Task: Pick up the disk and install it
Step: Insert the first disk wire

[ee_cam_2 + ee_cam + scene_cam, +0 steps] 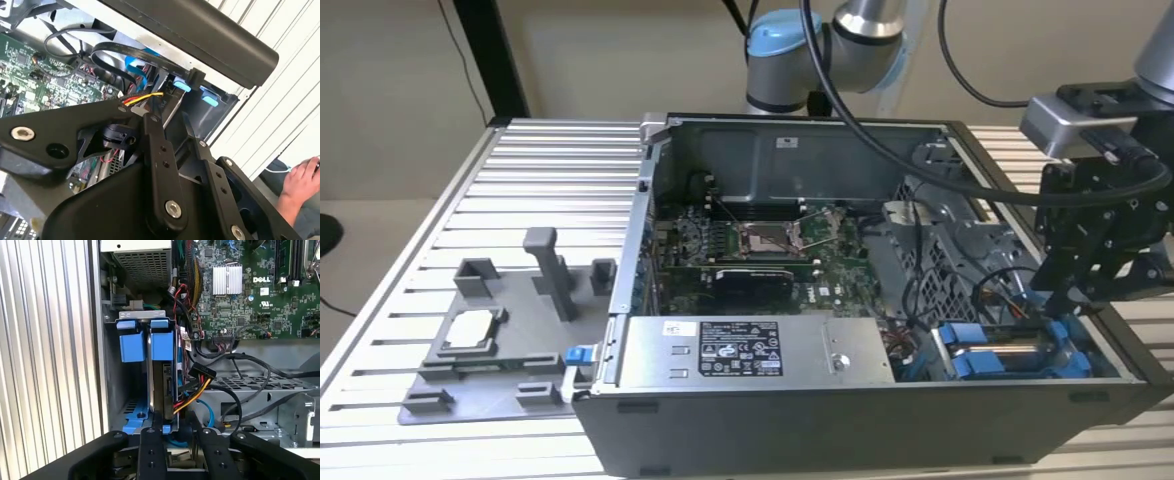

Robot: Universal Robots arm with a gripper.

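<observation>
The disk [161, 380] is seated edgewise in the blue drive bay [131, 347] at a corner of the open computer case [854, 440], where it belongs. The gripper [1067, 300] is poised directly over it; whether it is gripped cannot be told.

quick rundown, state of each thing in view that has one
silver hard drive in blue plastic carrier: standing on edge in the drive bay, a cable connector loose beside it
black pincer: at the drive bay, over the drive
grey metal computer case: lying on its side, panel off
grey plastic fixture tray: small silver chip on it
</observation>
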